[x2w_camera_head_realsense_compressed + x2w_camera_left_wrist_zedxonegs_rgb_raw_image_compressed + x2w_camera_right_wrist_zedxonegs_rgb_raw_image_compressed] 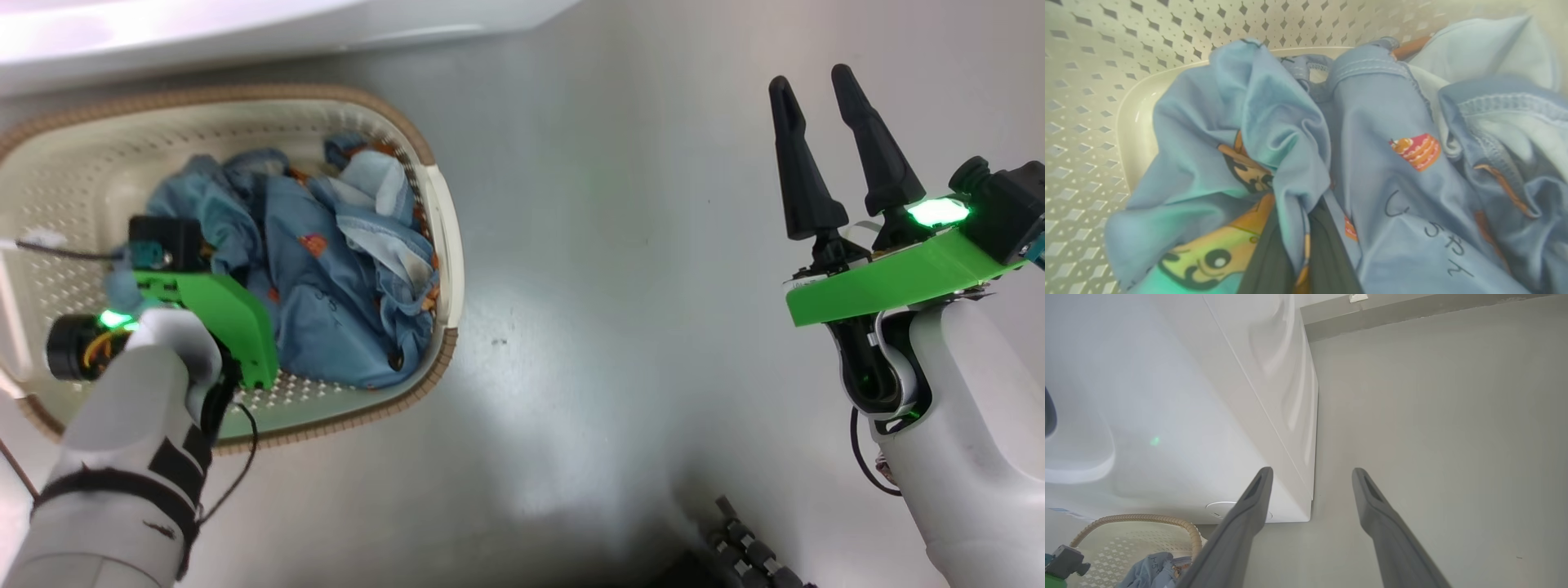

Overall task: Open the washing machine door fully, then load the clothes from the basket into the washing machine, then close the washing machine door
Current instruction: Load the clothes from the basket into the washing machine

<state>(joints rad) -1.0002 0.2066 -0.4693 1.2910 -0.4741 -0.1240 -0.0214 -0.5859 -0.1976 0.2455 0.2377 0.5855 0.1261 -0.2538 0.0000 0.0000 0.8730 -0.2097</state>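
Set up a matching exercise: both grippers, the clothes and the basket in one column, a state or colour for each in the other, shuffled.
Column one:
1. left gripper
2. right gripper
3. clothes
4. basket

Column two:
A. cream with a brown rim
B. open above the grey floor
C. shut on a fold of blue fabric
D. light blue, heaped together

Pairs: 1-C, 2-B, 3-D, 4-A
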